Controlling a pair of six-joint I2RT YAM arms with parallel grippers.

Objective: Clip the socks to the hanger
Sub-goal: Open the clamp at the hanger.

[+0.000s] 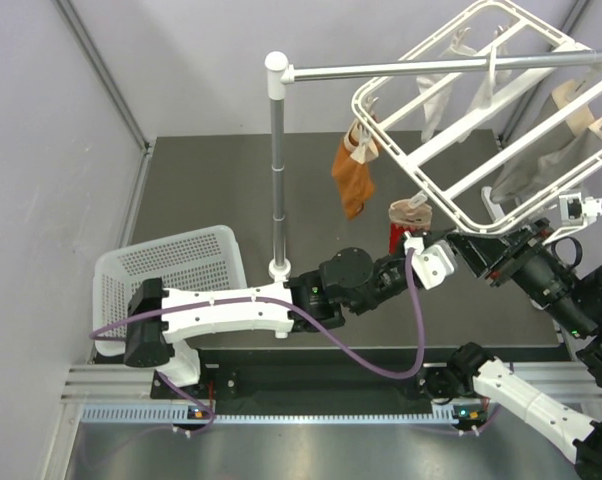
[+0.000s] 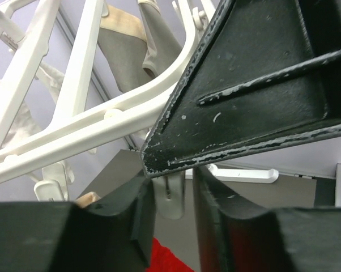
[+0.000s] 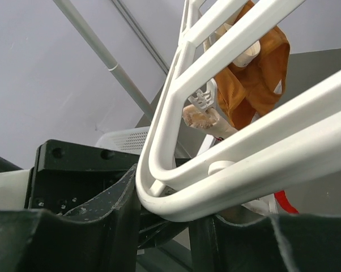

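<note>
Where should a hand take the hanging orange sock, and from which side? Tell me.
Probably its free lower end: the orange sock hangs limp from a peg at a corner of the hanger, so its top is crowded by the frame. Come from below, on the near side.

the hanger [image 3: 261, 170] is smooth, glossy white plastic. the orange sock [image 1: 353, 182] is soft matt cloth, and the red sock [image 2: 169, 259] is fuzzy. the pole [image 1: 278, 170] is grey metal with a dull sheen. the basket [image 1: 181, 260] is perforated white plastic. the counter [image 1: 211, 190] is matt dark grey, the left fingers [image 2: 244, 232] matt black, faintly grainy.
</note>
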